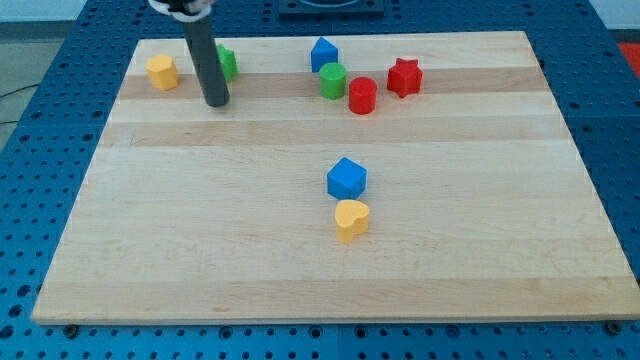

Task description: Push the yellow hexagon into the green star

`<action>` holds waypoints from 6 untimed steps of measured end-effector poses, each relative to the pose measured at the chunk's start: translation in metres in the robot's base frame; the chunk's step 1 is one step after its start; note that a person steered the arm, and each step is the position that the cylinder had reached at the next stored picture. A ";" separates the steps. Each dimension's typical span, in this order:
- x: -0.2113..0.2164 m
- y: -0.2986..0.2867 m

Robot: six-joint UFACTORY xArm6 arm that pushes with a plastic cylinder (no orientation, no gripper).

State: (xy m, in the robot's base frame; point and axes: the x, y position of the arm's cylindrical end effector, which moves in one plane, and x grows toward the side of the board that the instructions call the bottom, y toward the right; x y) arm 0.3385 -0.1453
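Note:
The yellow hexagon sits near the board's top left corner. The green star is to its right, mostly hidden behind my rod. My tip rests on the board just below the green star and to the lower right of the yellow hexagon, apart from the hexagon. The tip does not touch the star.
A blue block, a green cylinder, a red cylinder and a red star cluster at the top middle. A blue block and a yellow heart sit mid-board. The wooden board lies on a blue perforated table.

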 end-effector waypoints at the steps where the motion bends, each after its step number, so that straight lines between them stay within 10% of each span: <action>1: 0.015 0.083; 4: 0.050 0.175; 6: 0.067 -0.052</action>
State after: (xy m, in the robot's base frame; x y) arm 0.4058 -0.1977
